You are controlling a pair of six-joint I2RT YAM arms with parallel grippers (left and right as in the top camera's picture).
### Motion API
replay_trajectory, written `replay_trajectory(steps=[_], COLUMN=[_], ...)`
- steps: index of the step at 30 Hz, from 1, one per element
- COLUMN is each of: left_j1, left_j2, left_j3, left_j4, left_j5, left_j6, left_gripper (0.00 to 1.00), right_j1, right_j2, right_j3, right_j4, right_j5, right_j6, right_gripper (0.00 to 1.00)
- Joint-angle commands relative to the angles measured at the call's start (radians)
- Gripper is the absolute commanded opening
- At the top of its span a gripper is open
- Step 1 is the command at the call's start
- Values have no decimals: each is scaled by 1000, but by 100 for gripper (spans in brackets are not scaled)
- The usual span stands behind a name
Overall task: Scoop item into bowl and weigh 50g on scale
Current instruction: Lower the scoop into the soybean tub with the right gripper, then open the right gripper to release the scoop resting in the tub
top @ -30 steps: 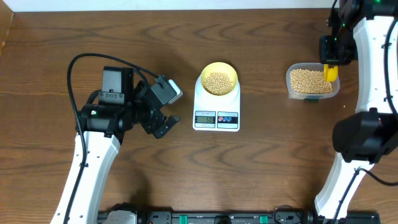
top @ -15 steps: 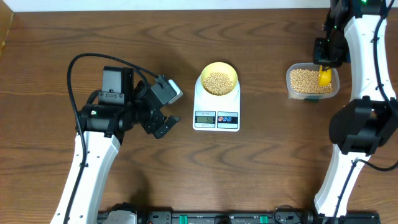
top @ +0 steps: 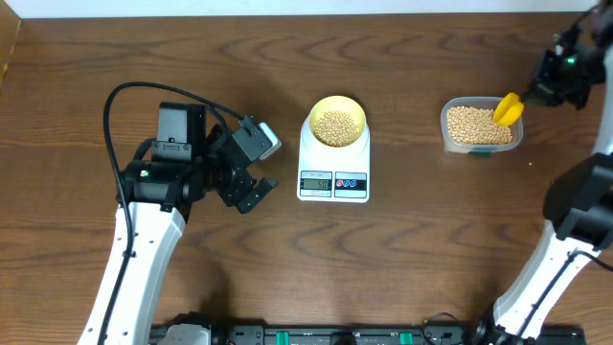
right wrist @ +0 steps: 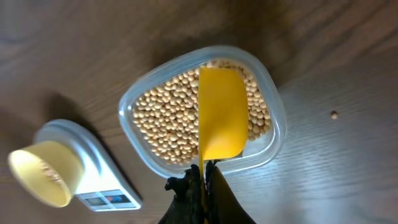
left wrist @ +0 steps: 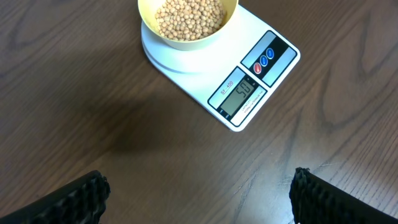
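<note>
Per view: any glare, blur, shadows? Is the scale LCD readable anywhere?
Overhead: evenly lit, sharp, but the scale display only just readable. Left wrist: sharp, display legible, about 50; a soft shadow darkens the table left of centre. Right wrist: clear tub and yellow scoop are sharp, the bowl at the edge is soft and stretched, pale glare washes the table at right.

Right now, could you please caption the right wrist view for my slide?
The right gripper holds the yellow scoop over the tub of beans; the bowl sits on the scale.
</note>
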Motion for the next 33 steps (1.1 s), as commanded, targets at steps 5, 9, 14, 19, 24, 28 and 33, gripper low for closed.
replay_trajectory(steps=[5,9,14,19,24,28,33], left_j1=[3,3,3,3,3,3,3], left_j2=[-1,-1,-1,-1,-1,-1,-1], left_j3=[-2,-2,-2,-2,-2,-2,-2], left_j4=[-3,-3,-3,-3,-3,-3,-3], left_j5=[2,2,2,2,2,2,2], left_j6=[14,14,14,14,14,14,14], left_gripper=[95,95,95,95,95,95,95], right_j1=[-39,-50,-69,-76,-76,-77,-90], right_j2=[1,1,1,1,0,0,0], right_j3=[-4,-24,-98,-170,-173,-173,-173], right_j4=[-31,-31,-18,-2,-26,-43,-56], right_j5=[-229,-232,-231,-196,-90,-40,4], right_j6=[-140,-142,-145,-145,-134,-133,-133], right_gripper=[1,1,1,1,19,37,45])
